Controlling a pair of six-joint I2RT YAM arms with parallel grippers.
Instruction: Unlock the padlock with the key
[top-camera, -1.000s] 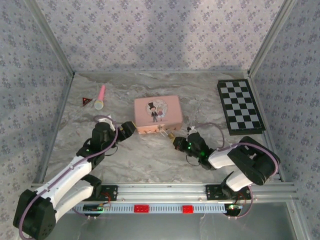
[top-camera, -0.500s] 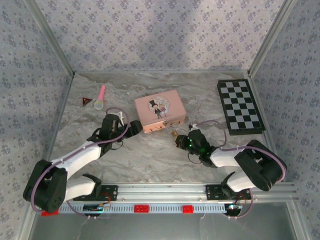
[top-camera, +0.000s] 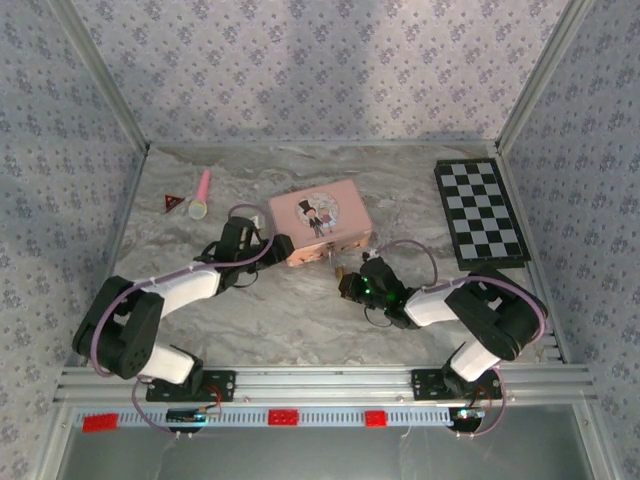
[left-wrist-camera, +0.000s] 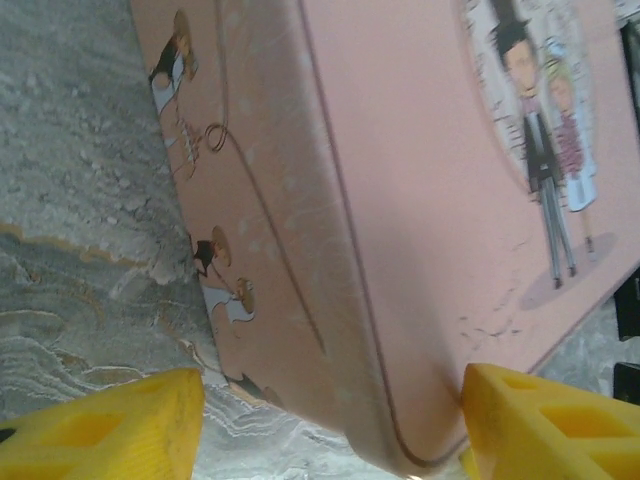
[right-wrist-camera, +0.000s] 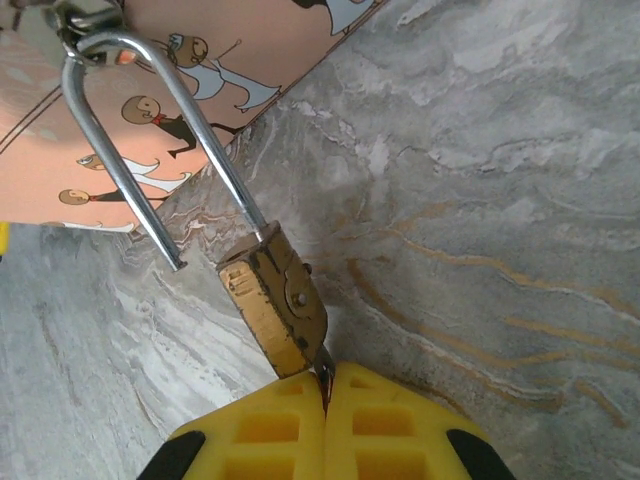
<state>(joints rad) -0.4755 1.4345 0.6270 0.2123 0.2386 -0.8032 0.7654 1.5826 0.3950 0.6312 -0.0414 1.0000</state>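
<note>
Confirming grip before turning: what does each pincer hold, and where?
Right pincer is shut on the key by its head, hidden between the pads; its blade enters the padlock. Left pincer straddles the pink tin at a corner, unclamped.

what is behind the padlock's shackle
The pink tin's side, printed with small cartoon figures, and marble table lower down. The shackle of the padlock covers thin strips of both.

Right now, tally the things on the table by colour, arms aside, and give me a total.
Pink: 2, the pink tin box and the toy microphone
Red: 1, the small triangular piece
Black and white: 1, the chessboard
Brass: 1, the padlock, with a silvery shackle
Total: 5
</note>
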